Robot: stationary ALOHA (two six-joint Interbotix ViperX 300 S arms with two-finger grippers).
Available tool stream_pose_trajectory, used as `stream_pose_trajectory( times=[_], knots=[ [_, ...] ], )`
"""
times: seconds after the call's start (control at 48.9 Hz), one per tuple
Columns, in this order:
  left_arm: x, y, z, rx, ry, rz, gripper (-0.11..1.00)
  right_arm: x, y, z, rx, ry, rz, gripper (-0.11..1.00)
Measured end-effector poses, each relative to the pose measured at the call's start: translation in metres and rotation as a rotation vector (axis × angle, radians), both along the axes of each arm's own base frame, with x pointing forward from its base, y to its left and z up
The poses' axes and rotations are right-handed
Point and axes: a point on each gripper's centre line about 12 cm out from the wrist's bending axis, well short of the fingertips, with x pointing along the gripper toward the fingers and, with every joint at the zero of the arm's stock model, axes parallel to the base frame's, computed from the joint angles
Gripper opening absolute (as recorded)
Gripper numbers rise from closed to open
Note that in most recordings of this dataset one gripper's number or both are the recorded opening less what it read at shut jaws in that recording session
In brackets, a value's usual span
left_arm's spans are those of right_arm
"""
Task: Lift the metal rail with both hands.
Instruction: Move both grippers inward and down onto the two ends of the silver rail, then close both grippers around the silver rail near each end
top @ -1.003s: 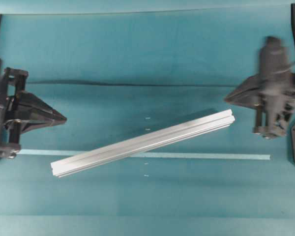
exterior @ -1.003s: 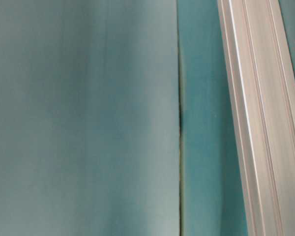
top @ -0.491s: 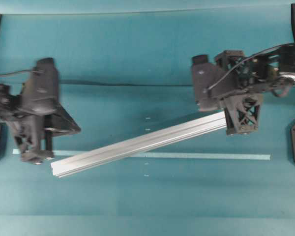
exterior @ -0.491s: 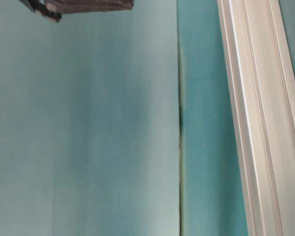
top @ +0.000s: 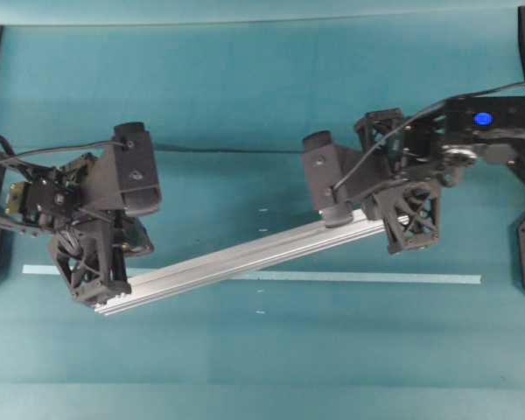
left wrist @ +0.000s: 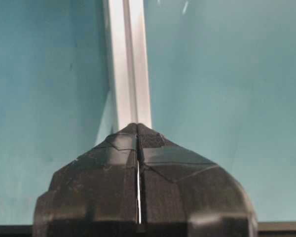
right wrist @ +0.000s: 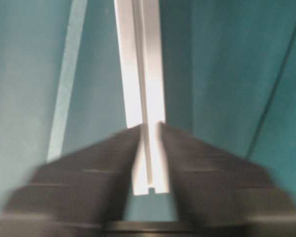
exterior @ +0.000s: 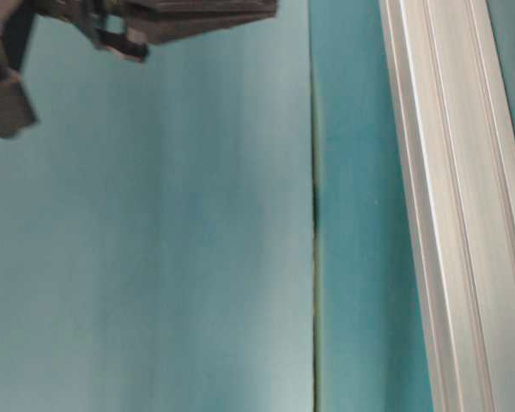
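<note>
One metal rail (top: 254,255) lies slanted across the teal table (top: 245,87), its left end nearer the front edge and its right end farther back. It crosses over one thin pale tape strip (top: 376,278) that runs straight along the table; the strip shows on both sides of the rail. A dark seam (top: 236,150) in the table cover runs behind both arms, and four tiny white marks (top: 262,262) sit in a short column near the middle of the rail.

Two black arms reach in, one from each side. The left gripper (top: 92,271) hangs over the rail's left end. From its wrist camera the two fingers (left wrist: 108,173) stand pressed almost together, only a hairline slit between them, with the rail (left wrist: 127,64) running away from their tips; nothing is grasped, and the rail is not between them.

The right gripper (top: 394,223) is over the rail's right end. Its wrist view is blurred, but the fingers (right wrist: 89,168) stand parted with the rail's end (right wrist: 147,168) in the gap between them. Whether the pads touch the rail I cannot tell.

In the table-level view the rail (exterior: 463,223) fills the right side, resting on the table, and a dark gripper part (exterior: 180,17) hangs at the top left, above the cover.
</note>
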Motion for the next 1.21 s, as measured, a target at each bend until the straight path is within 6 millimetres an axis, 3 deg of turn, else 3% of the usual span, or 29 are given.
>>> stream_pose_trajectory(
  times=[0.082, 0.164, 0.266, 0.348, 0.757, 1.208],
  knots=[
    [0.002, -0.002, -0.003, 0.000, 0.011, -0.005, 0.26, 0.004, -0.001, -0.005, -0.001, -0.001, 0.001, 0.77],
    [0.004, -0.007, -0.009, -0.001, 0.029, -0.016, 0.52, 0.007, -0.001, -0.007, -0.003, -0.009, 0.001, 0.94],
    [0.007, -0.014, -0.016, 0.000, 0.046, -0.037, 0.82, 0.010, -0.001, -0.012, -0.005, -0.006, 0.012, 1.00],
    [0.010, -0.017, -0.024, 0.003, 0.064, -0.044, 0.97, 0.012, -0.001, -0.017, -0.007, 0.003, 0.027, 0.99],
    [0.023, -0.019, -0.066, 0.009, 0.132, -0.045, 0.99, 0.017, 0.003, -0.039, -0.009, 0.012, 0.047, 0.99],
    [0.025, -0.019, -0.130, 0.012, 0.184, -0.045, 0.99, 0.008, 0.003, -0.090, -0.018, 0.016, 0.056, 0.99]
  ],
)
